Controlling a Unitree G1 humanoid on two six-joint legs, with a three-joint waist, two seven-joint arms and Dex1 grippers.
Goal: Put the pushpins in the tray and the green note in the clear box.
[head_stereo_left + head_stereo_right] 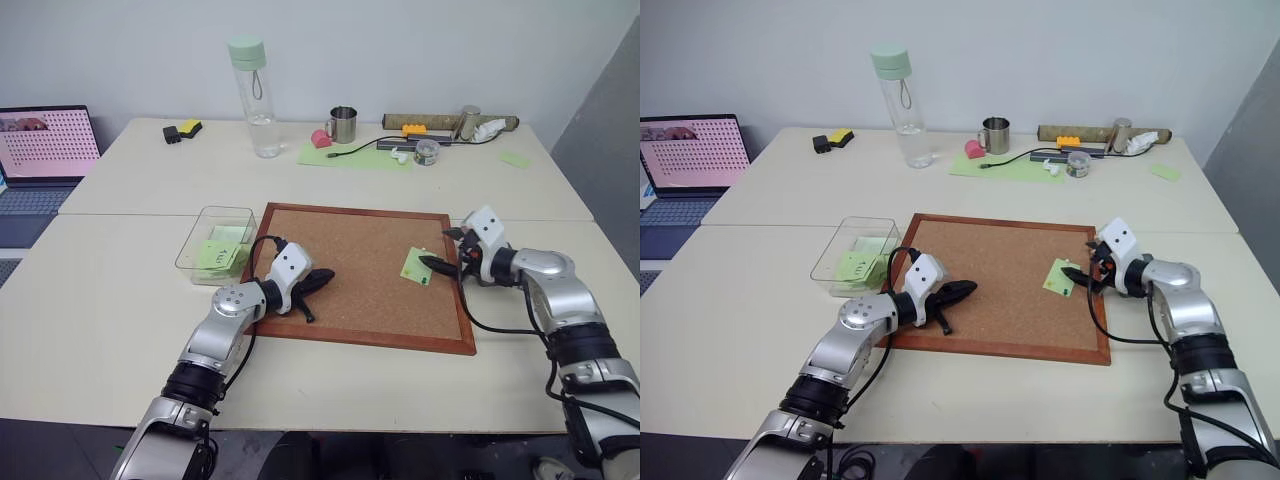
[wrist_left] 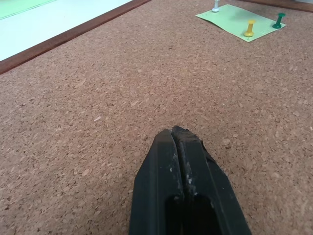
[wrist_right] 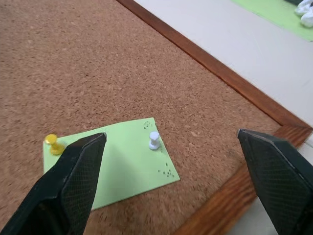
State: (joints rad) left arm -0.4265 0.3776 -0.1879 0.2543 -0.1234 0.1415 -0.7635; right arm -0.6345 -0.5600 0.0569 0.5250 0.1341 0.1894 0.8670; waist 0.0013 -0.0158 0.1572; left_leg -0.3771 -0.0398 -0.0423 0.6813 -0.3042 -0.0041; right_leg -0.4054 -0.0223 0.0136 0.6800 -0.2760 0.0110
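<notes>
The green note (image 1: 417,265) lies on the right part of the corkboard (image 1: 350,250), held down by pushpins: a white one (image 3: 154,140), a yellow one (image 3: 54,144) and a green one (image 2: 279,20). My right gripper (image 1: 445,250) hovers open just right of the note, and its two fingers straddle the corner with the white pin. Over the board's left part my left gripper (image 1: 322,277) is shut and empty, pointing at the note. The clear box (image 1: 213,240) stands left of the board with green notes inside. The tray is in view.
At the back of the table are a water bottle (image 1: 254,95), a metal cup (image 1: 343,124), a green mat (image 1: 360,155) with cables and small items, and a black and yellow object (image 1: 182,131). A laptop (image 1: 45,145) sits at the far left.
</notes>
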